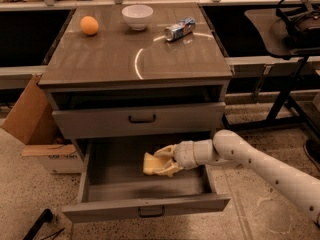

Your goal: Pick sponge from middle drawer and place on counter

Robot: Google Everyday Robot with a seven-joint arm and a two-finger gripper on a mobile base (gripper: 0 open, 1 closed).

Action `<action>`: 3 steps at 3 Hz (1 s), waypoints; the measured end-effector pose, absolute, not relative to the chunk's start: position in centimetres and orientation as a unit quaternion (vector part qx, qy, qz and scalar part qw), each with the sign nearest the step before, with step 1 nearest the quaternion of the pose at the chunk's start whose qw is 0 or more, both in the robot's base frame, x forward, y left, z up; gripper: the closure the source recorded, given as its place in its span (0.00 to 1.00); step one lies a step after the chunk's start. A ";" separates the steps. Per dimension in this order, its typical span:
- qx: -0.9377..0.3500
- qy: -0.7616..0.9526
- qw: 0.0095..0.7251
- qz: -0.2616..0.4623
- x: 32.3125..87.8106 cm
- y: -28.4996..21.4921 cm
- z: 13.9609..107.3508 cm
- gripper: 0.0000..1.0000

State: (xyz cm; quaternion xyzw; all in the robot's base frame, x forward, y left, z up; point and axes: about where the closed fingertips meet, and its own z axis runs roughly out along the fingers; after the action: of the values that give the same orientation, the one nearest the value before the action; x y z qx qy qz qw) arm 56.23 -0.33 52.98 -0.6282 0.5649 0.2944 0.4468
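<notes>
Pale-yellow sponge (149,165) pinched at the tip of the pincer (160,162), jaws closed onto it, inside the open middle drawer (115,179)

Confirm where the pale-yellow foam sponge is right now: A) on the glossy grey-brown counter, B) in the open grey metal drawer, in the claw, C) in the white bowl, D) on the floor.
B: the pale-yellow foam sponge is held up off the floor of the open grey metal drawer, with the claw closed on it from the right; the glossy grey-brown counter holds no sponge.
</notes>
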 end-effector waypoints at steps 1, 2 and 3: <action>-0.631 0.561 0.448 0.292 56.1 -0.4 53.4 1.00; -0.647 0.547 0.453 0.277 55.8 -0.2 55.7 1.00; -0.677 0.518 0.463 0.243 54.4 -0.4 61.2 1.00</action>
State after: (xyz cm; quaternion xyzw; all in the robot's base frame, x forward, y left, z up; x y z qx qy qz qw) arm 54.39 -0.36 61.20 -0.6766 0.5180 0.2434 0.4633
